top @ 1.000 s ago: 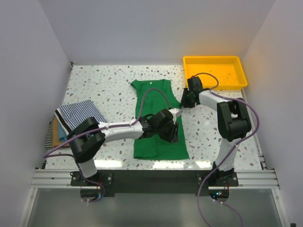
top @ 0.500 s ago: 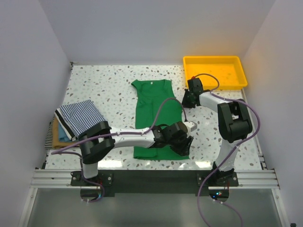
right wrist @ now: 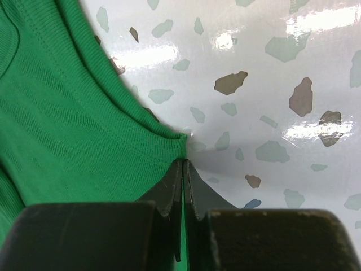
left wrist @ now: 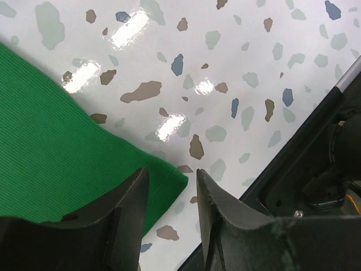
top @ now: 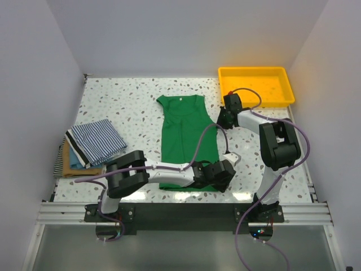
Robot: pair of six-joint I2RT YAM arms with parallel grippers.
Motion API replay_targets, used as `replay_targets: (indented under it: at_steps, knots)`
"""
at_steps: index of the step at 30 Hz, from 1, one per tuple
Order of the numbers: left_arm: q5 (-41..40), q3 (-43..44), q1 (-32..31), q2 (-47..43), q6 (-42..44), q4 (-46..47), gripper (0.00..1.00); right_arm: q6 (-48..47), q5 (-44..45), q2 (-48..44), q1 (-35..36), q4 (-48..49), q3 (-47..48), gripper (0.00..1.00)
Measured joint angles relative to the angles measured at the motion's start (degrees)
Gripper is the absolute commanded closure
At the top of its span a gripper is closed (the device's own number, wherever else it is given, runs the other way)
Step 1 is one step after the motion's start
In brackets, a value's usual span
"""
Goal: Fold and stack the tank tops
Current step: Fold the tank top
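A plain green tank top (top: 186, 135) lies flat in the middle of the table, neck toward the far side. My left gripper (top: 224, 172) is at its near right hem corner. In the left wrist view it (left wrist: 169, 189) is open, and the green corner (left wrist: 163, 175) lies on the table between its fingers (left wrist: 132, 209). My right gripper (top: 223, 119) is at the top's right side by the armhole. In the right wrist view it (right wrist: 184, 166) is shut on the green edge (right wrist: 175, 144). Folded tank tops (top: 95, 141) are stacked at the left, a thin navy-white striped one uppermost.
A yellow tray (top: 256, 84) stands at the far right corner. A tan layer (top: 70, 161) shows under the striped stack. The table's dark front rail (left wrist: 293, 147) runs close beside my left gripper. Walls close in the left and right sides.
My left gripper has slid from the middle of the green top toward me to its near right hem corner. My right gripper has shut on the top's right edge.
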Motion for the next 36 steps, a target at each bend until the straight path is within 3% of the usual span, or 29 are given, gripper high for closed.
replay_targets:
  at_steps: [9,12,13,16,22,36]
  knots:
    - [-4.7,0.0,-2.7,2.7,0.0,2.5,0.57,0.2,-0.1,0.0,-0.1,0.7,-0.2,1.00]
    - [-5.6,0.0,-3.0,3.3,-0.1,2.8,0.67,0.2,-0.2,0.0,-0.1,0.8,-0.2,1.00]
    - [-5.9,0.0,-3.0,3.3,-0.3,2.9,0.79,0.3,-0.2,0.0,-0.1,0.9,-0.3,1.00]
    - [-6.8,-0.4,-2.9,3.3,-0.9,2.9,1.00,0.4,-0.2,0.0,-0.1,1.2,-0.4,1.00]
    - [-6.1,-5.4,-3.0,-0.4,-1.2,4.2,1.00,0.7,0.3,-1.3,-0.1,1.4,-1.9,1.00]
    - [5.6,-20.0,-3.3,-16.9,-1.1,4.3,1.00,2.2,5.0,-12.2,-0.3,-5.7,-11.4,1.00]
